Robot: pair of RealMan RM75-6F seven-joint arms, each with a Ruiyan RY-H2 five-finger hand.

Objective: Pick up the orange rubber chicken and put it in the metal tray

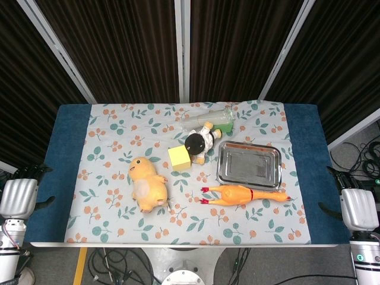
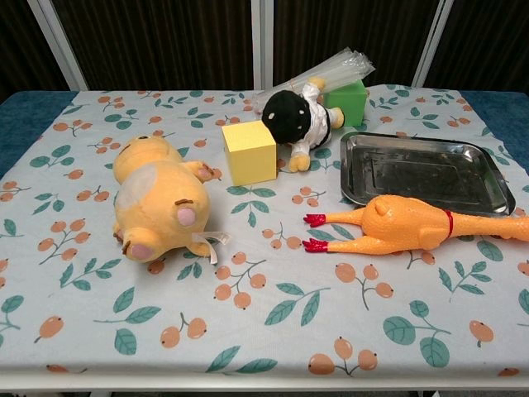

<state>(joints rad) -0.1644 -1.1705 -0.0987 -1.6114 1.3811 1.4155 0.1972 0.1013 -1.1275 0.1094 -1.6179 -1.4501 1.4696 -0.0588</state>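
Observation:
The orange rubber chicken (image 1: 240, 195) (image 2: 405, 225) lies on its side on the floral cloth, red feet to the left and head to the right. It sits just in front of the metal tray (image 1: 249, 163) (image 2: 421, 174), which holds nothing. My left hand (image 1: 18, 199) hangs beside the table's left edge, and my right hand (image 1: 359, 208) beside the right edge. Both are away from the objects and hold nothing, with thumbs sticking out. The chest view shows neither hand.
A yellow plush animal (image 1: 148, 184) (image 2: 157, 198) lies at the left centre. A yellow cube (image 1: 179, 157) (image 2: 248, 153), a black-and-white doll (image 1: 199, 142) (image 2: 297, 116), a green block (image 1: 224, 126) (image 2: 347, 101) and a clear plastic bundle (image 1: 205, 117) (image 2: 331, 66) crowd to the left of the tray and behind its left end.

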